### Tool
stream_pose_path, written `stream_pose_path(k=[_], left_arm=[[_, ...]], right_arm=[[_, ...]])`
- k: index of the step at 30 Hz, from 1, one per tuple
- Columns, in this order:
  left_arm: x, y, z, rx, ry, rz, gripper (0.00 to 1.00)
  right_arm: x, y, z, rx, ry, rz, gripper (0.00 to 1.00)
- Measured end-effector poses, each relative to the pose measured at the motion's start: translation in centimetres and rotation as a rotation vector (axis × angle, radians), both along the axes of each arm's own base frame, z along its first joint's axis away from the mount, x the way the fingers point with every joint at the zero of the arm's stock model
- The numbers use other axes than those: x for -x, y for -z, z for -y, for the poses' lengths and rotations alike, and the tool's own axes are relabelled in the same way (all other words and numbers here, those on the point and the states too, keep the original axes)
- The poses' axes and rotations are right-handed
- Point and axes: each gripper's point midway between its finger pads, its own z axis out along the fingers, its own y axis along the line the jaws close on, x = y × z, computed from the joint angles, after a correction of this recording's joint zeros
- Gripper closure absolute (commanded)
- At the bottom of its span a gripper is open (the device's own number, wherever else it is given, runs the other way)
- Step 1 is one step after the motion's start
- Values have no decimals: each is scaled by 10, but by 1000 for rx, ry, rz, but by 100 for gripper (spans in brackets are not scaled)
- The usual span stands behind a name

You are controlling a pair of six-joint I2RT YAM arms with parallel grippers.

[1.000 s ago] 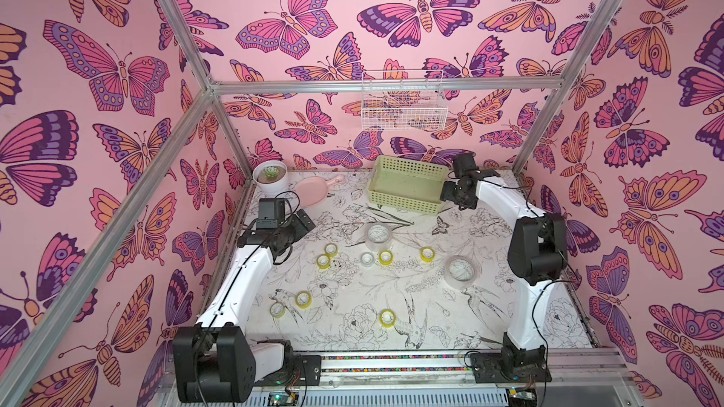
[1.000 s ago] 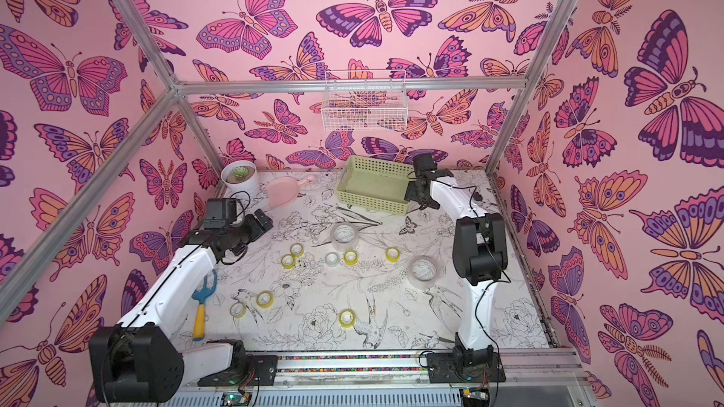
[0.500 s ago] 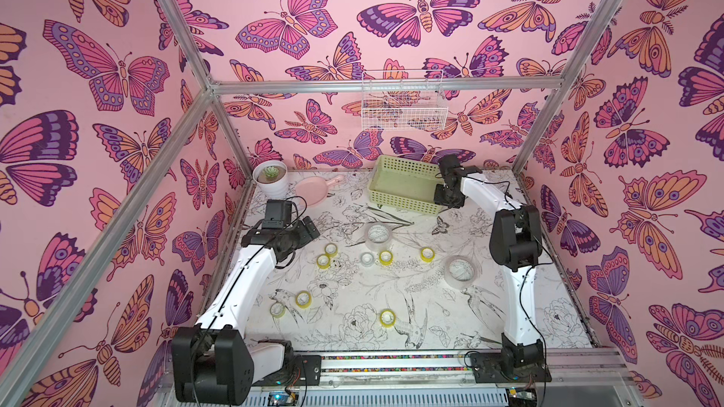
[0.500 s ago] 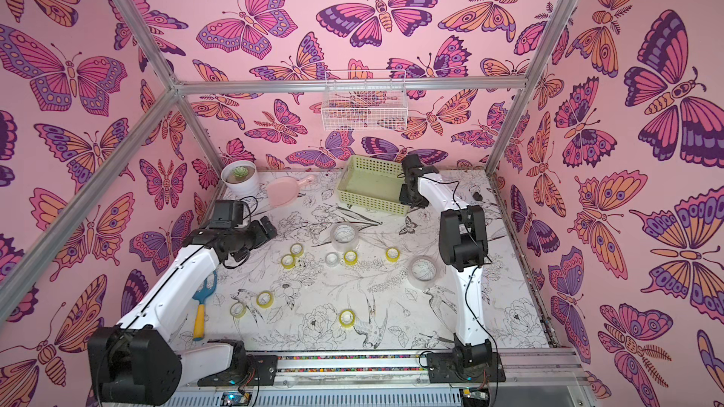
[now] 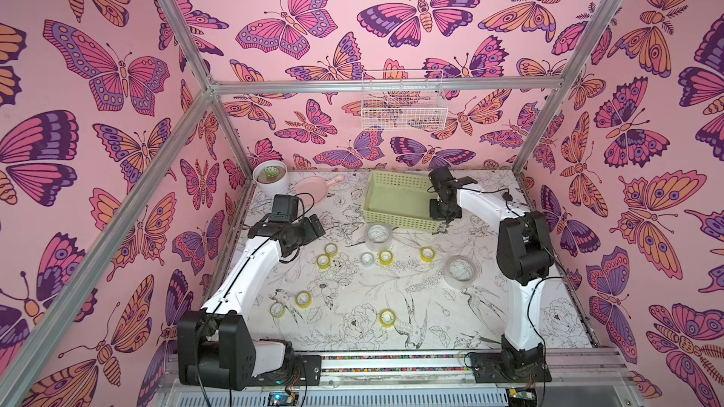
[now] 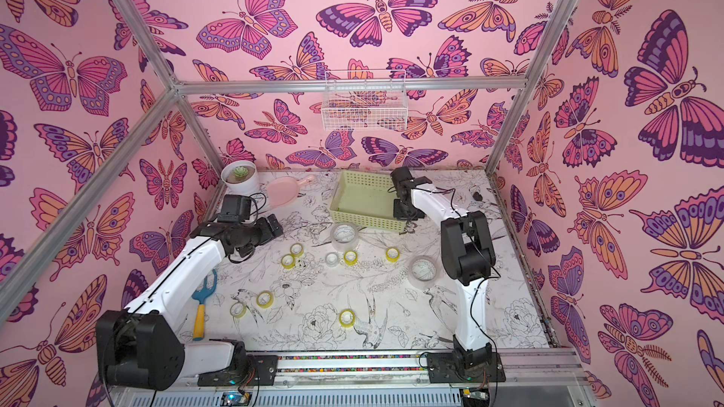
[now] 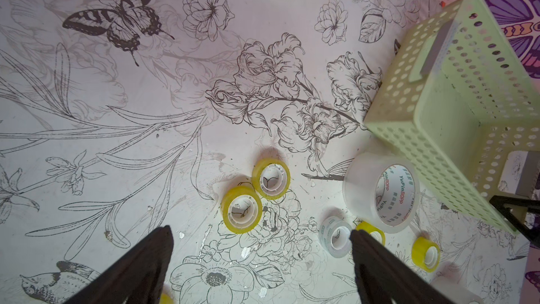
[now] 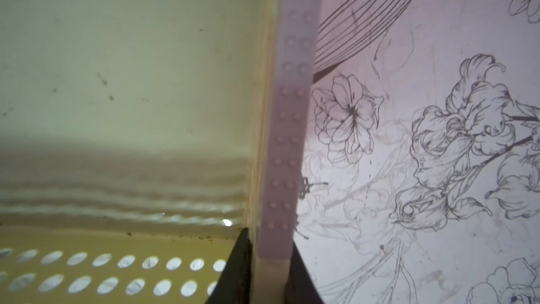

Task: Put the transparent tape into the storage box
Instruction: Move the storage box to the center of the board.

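Got the right gripper pinched onto the short end wall of the storage box, near its front corner, with one finger inside the rim and the other outside, both tight against the plastic in the wrist view. Have the left gripper spread wide open, hanging over the table with nothing held or touched. Spotted the transparent tape not in the box yet, lying flat on the table just beside the box's long near wall, roughly between the two grippers and ahead of the left fingertips. Also a second big clear roll near the right arm's elbow, well apart from the left gripper. Bare table straight under the left gripper, but small yellow rolls scattered just ahead of it. Not much room past the right gripper, with the box up close to the back wall and the side wall near
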Motion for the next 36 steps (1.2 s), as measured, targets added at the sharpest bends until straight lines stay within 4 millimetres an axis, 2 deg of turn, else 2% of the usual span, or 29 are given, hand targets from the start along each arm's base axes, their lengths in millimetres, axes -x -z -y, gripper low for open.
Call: stream_pose_path(k=[8, 12, 17, 23, 28, 31, 33, 36], left_arm=[[0, -1, 4, 0, 13, 3, 0], [0, -1, 6, 0, 19, 3, 0], [1, -1, 10, 0, 29, 3, 0], [2, -1, 15, 0, 45, 3, 0], [2, -1, 20, -5, 57, 4, 0], [3, -2, 21, -13, 61, 7, 0], [3, -3, 22, -15, 65, 12, 0], [4, -6, 24, -14, 70, 20, 0]], right_arm=[[50, -10, -18, -5, -84, -9, 85], [77, -5, -23, 0, -112, -32, 84], [106, 5, -19, -23, -64, -72, 84], [110, 7, -20, -55, -10, -72, 82], [104, 10, -24, -48, -3, -76, 75], [99, 14, -27, -45, 3, -79, 58], [100, 15, -27, -42, -1, -82, 55], [99, 11, -27, -46, -5, -72, 37]])
